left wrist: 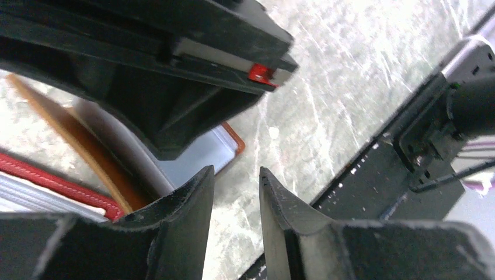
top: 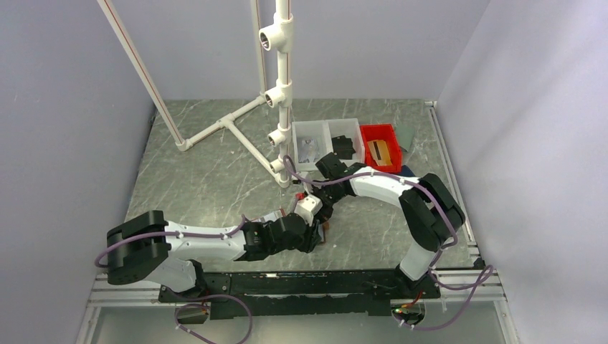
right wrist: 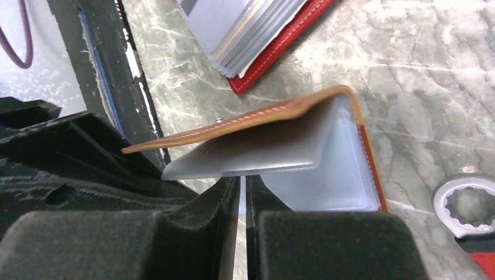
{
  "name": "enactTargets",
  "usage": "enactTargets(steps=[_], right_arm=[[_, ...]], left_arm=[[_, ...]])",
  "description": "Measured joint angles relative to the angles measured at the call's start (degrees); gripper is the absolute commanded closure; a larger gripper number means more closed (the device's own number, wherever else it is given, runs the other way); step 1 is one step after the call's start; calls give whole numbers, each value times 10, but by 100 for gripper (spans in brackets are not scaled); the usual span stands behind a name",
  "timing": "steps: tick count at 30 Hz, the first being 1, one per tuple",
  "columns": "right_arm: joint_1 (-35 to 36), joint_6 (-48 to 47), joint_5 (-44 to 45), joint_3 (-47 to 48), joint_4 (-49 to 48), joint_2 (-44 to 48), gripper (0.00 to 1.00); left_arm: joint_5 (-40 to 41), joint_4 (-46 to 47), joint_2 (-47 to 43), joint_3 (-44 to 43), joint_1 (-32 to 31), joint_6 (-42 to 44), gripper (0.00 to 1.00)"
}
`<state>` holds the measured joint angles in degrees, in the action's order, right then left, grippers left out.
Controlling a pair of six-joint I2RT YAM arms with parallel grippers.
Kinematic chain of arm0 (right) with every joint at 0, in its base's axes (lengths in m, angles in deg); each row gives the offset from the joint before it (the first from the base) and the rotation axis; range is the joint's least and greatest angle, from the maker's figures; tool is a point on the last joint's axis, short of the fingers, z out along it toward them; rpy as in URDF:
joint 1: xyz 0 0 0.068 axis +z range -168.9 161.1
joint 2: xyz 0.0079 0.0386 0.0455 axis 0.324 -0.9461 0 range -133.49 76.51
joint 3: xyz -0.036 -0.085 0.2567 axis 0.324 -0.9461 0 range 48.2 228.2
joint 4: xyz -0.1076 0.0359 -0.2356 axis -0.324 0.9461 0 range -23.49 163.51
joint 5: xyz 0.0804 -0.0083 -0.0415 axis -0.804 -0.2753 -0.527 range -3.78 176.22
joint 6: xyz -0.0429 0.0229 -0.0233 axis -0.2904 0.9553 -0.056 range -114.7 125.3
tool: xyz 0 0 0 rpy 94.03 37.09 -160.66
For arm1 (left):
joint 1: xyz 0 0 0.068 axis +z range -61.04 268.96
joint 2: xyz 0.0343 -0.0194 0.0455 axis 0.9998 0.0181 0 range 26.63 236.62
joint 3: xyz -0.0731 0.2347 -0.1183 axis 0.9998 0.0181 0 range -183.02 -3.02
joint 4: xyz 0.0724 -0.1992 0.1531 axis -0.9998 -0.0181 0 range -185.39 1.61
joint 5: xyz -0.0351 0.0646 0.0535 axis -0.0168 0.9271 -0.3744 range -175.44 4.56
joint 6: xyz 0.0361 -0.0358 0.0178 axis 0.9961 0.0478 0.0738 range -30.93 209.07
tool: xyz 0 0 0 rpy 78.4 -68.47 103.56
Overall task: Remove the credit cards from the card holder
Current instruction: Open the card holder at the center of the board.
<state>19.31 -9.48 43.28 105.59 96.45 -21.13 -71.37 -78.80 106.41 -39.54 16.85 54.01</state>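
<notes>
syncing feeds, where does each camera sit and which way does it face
Top external: fixed high behind the robot, looking down on the table; both arms show.
Left wrist: on the left arm, looking past its parted fingers at the tan card holder.
Right wrist: on the right arm, looking past its fingers, pinching that holder's clear sleeve.
Shared: both wrist views show it and the red card holder.

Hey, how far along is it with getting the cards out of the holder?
Done: the tan card holder is held open. In hand: the right gripper seems pinched on its clear sleeve; the left gripper hovers open alongside. Left: no loose card shows on the table near it, so every card is yet to come out.
</notes>
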Motion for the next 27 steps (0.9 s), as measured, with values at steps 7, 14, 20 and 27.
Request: enactTargets(steps=[7,14,20,27], right_arm=[[0,0,5,1,0,0,89],[0,-7,67,-6,-4,8,88],[-13,-26,82,-14,1,25,84],[-27,-51,92,-20,7,49,86]], left_arm=[[92,-27,14,1,-1,-37,55],[166,-101,33,3,2,-103,48],[132,-55,32,31,37,-123,46],[34,60,26,79,85,-116,44]])
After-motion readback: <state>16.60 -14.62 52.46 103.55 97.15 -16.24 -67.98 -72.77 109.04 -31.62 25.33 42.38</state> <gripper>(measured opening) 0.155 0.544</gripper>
